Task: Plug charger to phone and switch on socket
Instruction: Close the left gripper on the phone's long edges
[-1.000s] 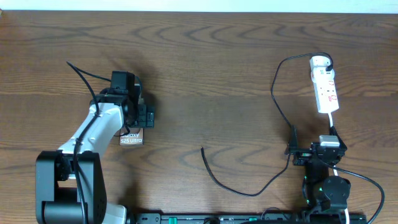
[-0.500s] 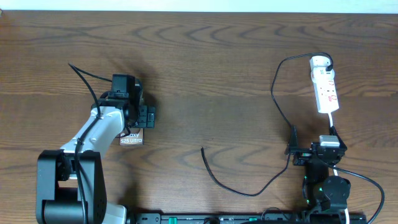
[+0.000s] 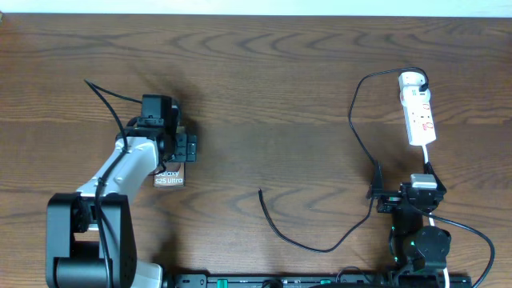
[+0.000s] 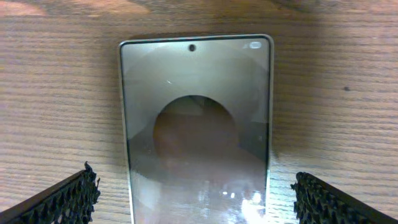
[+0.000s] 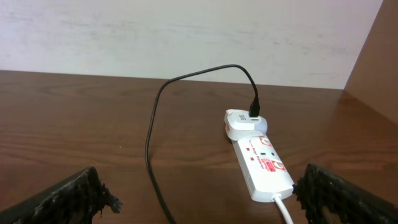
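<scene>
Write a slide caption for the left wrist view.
Open left pincer straddles the shiny bronze-grey rectangular phone, lying flat on the brown wooden table, fingers clear of its edges.

Overhead looks straight down on everything, left wrist sits close above the phone (image 4: 196, 124), right wrist low toward the socket (image 5: 261, 165).

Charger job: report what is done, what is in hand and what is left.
Done: the charger's white adapter sits in the socket. In hand: the left gripper hovers open over the phone, not gripping it; the right gripper is open and empty. Left: the connector tip lies loose on the table, unplugged; the socket's switch state is unreadable.
</scene>
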Action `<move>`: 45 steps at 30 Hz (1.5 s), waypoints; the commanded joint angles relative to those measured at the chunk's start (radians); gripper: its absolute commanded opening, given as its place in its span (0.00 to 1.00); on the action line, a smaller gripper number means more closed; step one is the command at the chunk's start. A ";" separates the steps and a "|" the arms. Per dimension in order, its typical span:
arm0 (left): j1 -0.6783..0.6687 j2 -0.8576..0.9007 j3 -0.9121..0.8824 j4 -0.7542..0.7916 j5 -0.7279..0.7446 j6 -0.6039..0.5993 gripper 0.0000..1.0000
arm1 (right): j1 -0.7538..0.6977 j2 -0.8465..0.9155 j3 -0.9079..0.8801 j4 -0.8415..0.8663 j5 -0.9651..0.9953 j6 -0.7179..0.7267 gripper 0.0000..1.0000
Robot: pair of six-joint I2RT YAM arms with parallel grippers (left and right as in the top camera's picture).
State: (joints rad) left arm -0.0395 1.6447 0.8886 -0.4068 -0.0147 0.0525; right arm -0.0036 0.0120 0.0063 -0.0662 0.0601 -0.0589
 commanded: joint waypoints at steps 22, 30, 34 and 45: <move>0.008 0.040 -0.016 -0.010 0.034 0.007 0.98 | -0.009 -0.007 -0.001 -0.004 0.001 0.002 0.99; 0.008 0.066 -0.015 0.001 0.033 0.008 0.98 | -0.009 -0.007 -0.001 -0.004 0.001 0.002 0.99; 0.008 0.066 -0.015 -0.003 0.033 0.008 0.98 | -0.009 -0.007 -0.001 -0.004 0.001 0.002 0.99; 0.008 0.066 -0.015 -0.062 0.034 0.007 0.98 | -0.009 -0.007 -0.001 -0.004 0.001 0.002 0.99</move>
State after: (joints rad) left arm -0.0353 1.7039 0.8864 -0.4477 0.0288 0.0525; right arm -0.0036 0.0120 0.0063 -0.0662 0.0601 -0.0589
